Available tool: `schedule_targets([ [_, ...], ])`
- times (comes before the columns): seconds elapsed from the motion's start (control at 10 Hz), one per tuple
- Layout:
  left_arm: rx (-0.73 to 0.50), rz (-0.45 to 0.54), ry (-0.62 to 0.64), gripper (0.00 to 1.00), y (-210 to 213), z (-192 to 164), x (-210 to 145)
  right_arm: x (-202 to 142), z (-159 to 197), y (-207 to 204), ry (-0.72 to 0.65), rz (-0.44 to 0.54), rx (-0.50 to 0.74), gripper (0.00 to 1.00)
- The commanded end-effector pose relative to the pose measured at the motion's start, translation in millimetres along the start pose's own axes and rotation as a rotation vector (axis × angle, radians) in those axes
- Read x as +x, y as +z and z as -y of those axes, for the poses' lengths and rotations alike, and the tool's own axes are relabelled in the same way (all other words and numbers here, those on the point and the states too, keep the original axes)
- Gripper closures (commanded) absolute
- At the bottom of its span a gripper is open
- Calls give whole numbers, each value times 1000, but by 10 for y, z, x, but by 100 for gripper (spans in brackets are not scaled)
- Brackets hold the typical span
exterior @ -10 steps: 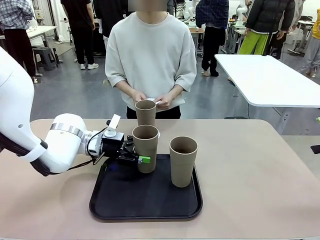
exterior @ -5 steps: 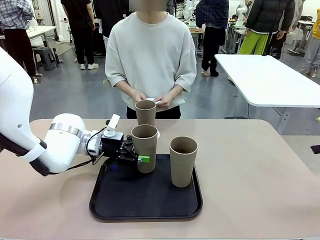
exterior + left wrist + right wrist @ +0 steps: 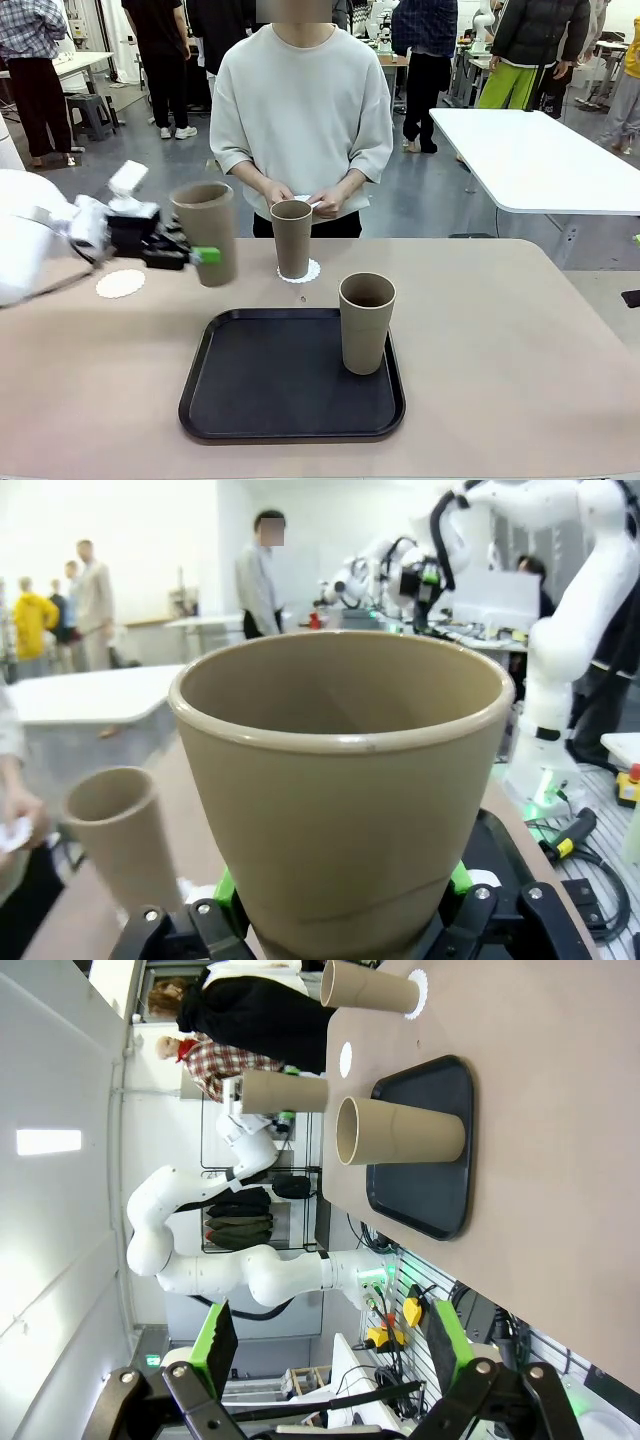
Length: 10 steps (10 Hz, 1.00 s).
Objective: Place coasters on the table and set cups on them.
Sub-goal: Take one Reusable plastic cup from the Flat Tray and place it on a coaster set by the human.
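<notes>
Front view: your left jaws are clamped on the lower wall of one cup and hold it upright over the left part of the desk, past the left rim of the black tray. The cup looks lifted off the surface, though you cannot tell how high. A bare coaster lies flat toward the left edge, below the left arm and just beside the held cup.

A second cup stands upright near the middle of the far edge. It sits on another coaster, whose lacy rim shows around its base. The person's hands are just behind it, holding something small and white. The third cup stands on the right side of the tray, well apart from the other two.

The tray sits close to the near edge. From its right rim to the right edge, the desk is bare, as is the near left corner.

In the left wrist view, green pads press both sides of the held cup. In the right wrist view, your right jaws stand wide apart with nothing between them, high above the desk's right side.
</notes>
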<state>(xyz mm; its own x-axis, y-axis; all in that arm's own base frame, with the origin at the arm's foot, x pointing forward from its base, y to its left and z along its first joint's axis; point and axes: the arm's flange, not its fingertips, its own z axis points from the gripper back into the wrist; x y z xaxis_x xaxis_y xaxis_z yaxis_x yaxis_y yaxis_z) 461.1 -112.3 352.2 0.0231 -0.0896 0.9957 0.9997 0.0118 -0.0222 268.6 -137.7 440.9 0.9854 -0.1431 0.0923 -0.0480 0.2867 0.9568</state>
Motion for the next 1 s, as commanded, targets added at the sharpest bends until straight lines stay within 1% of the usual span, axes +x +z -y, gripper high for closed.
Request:
schedule_targets([
  [0.0, 29, -65, 22, 68, 406, -15, 260, 6, -1, -1, 0, 3, 8, 0],
  [0.1, 52, -89, 35, 68, 642, -14, 377, 6, -1, -1, 0, 3, 8, 0],
  [0.3, 65, -81, 27, 68, 872, 22, 495, 6, -1, -1, 0, 3, 8, 0],
  [0.4, 78, -103, -35, 68, 805, 162, 415, 6, -1, -1, 0, 3, 8, 0],
  [0.5, 84, -91, 13, 68, 887, -23, 457, 6, -1, -1, 0, 3, 8, 0],
  [0.8, 84, -91, 13, 68, 887, -23, 457, 6, -1, -1, 0, 3, 8, 0],
  [0.9, 83, -92, 11, 15, 888, 14, 422, 6, -1, -1, 0, 3, 8, 0],
])
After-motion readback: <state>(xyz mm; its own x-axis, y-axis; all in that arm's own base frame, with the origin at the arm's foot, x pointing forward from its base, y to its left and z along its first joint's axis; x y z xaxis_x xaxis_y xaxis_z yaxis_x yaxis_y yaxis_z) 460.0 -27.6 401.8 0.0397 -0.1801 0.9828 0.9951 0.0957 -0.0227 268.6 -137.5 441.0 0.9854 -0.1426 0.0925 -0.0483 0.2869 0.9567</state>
